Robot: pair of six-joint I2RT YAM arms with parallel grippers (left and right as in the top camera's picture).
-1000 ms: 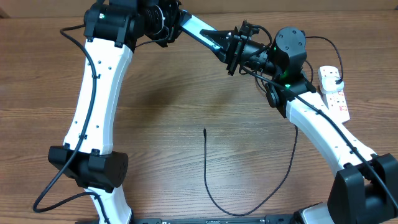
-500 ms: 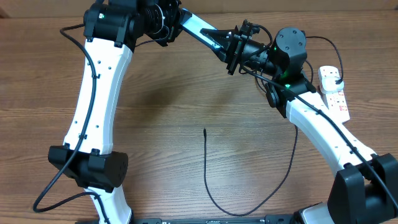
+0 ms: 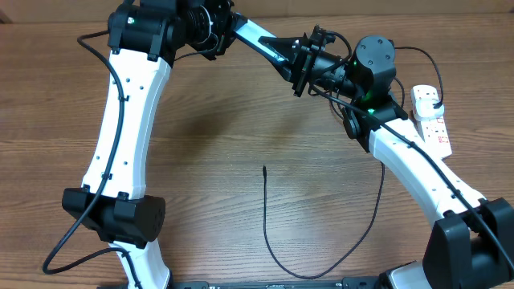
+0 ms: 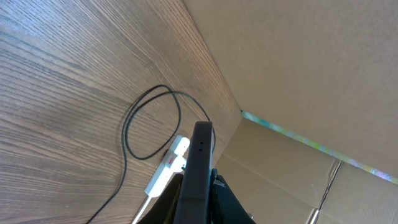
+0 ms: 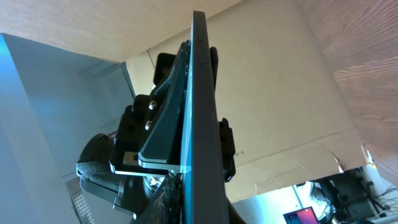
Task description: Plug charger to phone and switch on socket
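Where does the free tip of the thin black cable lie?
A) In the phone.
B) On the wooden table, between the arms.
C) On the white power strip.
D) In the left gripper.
B: in the overhead view the cable tip rests on the bare table, apart from everything else.

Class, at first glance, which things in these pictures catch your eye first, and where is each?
The phone stands out, held edge-on in the air over the far side of the table. The charger lies loose mid-table, its tip free, and the socket sits at the far right.
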